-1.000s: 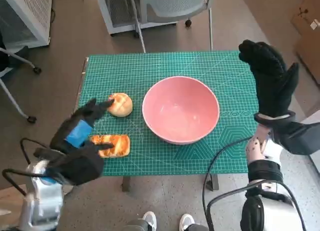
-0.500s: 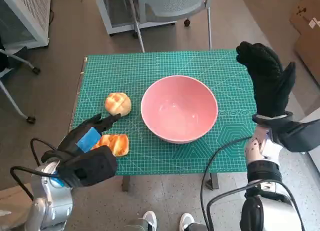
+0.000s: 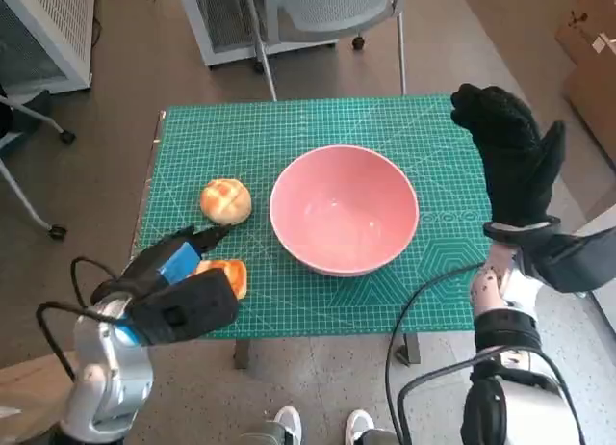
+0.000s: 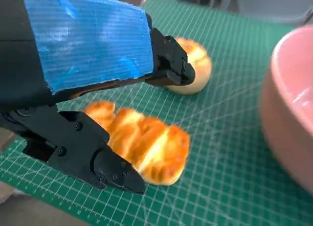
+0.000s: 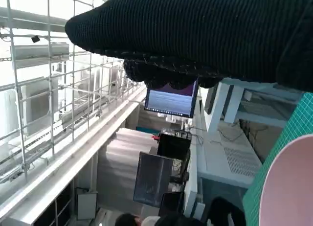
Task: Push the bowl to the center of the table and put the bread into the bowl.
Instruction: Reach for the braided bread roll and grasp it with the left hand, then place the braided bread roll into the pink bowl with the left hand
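The smooth pink bowl (image 3: 345,210) sits mid-mat on the gridded green cutting mat (image 3: 289,127). The left hand (image 3: 178,286) hovers, fingers apart, over the glossy ridged loaf (image 4: 144,147); the round bun (image 3: 226,200) lies beyond. The knitted right hand (image 3: 510,156) is raised, fingers extended, holding nothing.

Bright, even indoor light; soft shadows; wide-angle bending at head-view edges; blown-out glare in right wrist view.

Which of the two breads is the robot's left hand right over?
The long ridged loaf, under the left hand; the round bun lies farther off, beside the pink bowl.
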`<state>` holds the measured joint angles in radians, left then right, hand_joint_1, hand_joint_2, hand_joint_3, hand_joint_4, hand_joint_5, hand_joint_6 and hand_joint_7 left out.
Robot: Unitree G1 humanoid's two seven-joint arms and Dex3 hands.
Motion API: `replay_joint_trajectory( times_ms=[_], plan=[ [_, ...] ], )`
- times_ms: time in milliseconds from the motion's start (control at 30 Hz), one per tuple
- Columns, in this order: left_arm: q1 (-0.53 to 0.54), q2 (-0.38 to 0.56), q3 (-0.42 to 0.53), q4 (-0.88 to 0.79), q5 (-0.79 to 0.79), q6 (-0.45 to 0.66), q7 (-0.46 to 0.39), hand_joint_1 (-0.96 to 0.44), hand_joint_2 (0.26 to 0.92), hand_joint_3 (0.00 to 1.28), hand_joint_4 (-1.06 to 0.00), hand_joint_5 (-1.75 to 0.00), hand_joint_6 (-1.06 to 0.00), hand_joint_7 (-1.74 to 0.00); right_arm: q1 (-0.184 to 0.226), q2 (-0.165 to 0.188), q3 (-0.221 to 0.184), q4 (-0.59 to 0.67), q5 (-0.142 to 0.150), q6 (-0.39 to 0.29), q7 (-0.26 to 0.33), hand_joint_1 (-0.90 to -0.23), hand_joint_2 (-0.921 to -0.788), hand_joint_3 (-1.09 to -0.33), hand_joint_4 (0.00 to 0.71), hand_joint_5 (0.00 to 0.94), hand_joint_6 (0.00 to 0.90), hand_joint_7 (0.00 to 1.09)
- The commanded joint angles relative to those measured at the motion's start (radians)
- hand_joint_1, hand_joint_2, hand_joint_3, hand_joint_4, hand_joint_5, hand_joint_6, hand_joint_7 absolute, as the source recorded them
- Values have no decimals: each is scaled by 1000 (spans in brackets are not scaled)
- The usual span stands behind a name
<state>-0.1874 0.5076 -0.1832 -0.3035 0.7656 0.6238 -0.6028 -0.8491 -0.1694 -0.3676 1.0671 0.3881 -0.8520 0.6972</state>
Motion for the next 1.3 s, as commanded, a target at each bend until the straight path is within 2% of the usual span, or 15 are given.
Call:
replay_joint_trajectory(
  times_ms=[33, 200, 433, 467, 533, 567, 600, 633, 700, 800, 900, 967, 1067, 1233, 1300],
  plan=[
    [-37, 8, -30, 54, 26, 27, 7, -118, 727, 3, -182, -4, -389, -4, 17, 8, -2, 16, 3, 10, 6, -613, -921, -648, 168, 2, 247, 8],
    [-70, 0, -49, 124, 35, 50, 19, -66, 743, 6, -229, -13, -434, -14, 20, 11, -1, 9, 4, 11, 5, -612, -921, -646, 168, 2, 248, 8],
    [-97, -12, -70, 197, 37, 80, 54, 29, 799, 5, -376, -8, -581, -18, 24, 12, -1, 2, 5, 11, 5, -607, -921, -645, 169, 1, 249, 7],
    [-97, -13, -73, 205, 36, 81, 61, 41, 811, 5, -449, -15, -616, -19, 25, 12, -2, 0, 5, 10, 4, -606, -921, -645, 169, 2, 250, 7],
    [-97, -13, -77, 214, 34, 83, 71, 63, 837, 2, -667, -39, -691, -12, 27, 13, -2, -3, 5, 10, 3, -606, -921, -645, 170, 2, 250, 7],
    [-95, -11, -81, 223, 34, 79, 78, 66, 841, 2, -699, -39, -702, -11, 28, 13, -3, -4, 6, 10, 3, -605, -921, -645, 170, 2, 250, 7],
    [-94, -9, -84, 230, 34, 75, 84, 177, 870, 12, -711, -445, -775, -28, 28, 13, -3, -5, 7, 11, 3, -605, -921, -646, 170, 1, 250, 7],
    [-94, -7, -87, 235, 33, 73, 89, 247, 888, 25, -712, -714, -823, -37, 28, 13, -3, -5, 8, 12, 3, -605, -921, -646, 169, 1, 250, 6],
    [-90, -2, -91, 237, 31, 67, 97, 308, 904, 36, -711, -948, -865, -44, 29, 13, -4, -6, 9, 13, 3, -605, -921, -646, 169, 1, 249, 6],
    [-71, 21, -97, 223, 29, 38, 106, 103, 915, 43, -690, -1178, -761, -645, 30, 12, -7, -5, 11, 17, 4, -604, -921, -647, 171, 2, 249, 5],
    [-53, 41, -94, 181, 26, 26, 93, 35, 919, 45, -668, -1167, -724, -958, 32, 12, -9, -8, 12, 18, 4, -605, -921, -648, 173, 2, 248, 5],
    [-33, 58, -75, 112, 14, 18, 73, 19, 920, 45, -663, -1156, -713, -1041, 34, 13, -9, -11, 12, 19, 2, -605, -921, -647, 175, 3, 249, 5],
    [-9, 76, -46, 35, -11, 0, 56, 7, 920, 46, -658, -1174, -708, -1072, 36, 14, -9, -16, 12, 22, 0, -606, -921, -643, 178, 4, 249, 5],
    [29, 88, 23, -78, -76, -55, 57, 3, 920, 41, -665, -1220, -715, -1025, 38, 17, -10, -20, 11, 26, -2, -607, -921, -639, 180, 4, 248, 4],
    [41, 87, 48, -117, -101, -79, 65, 3, 917, 24, -702, -1193, -736, -991, 37, 16, -10, -19, 11, 28, -2, -607, -921, -639, 180, 4, 248, 4]
  ],
)
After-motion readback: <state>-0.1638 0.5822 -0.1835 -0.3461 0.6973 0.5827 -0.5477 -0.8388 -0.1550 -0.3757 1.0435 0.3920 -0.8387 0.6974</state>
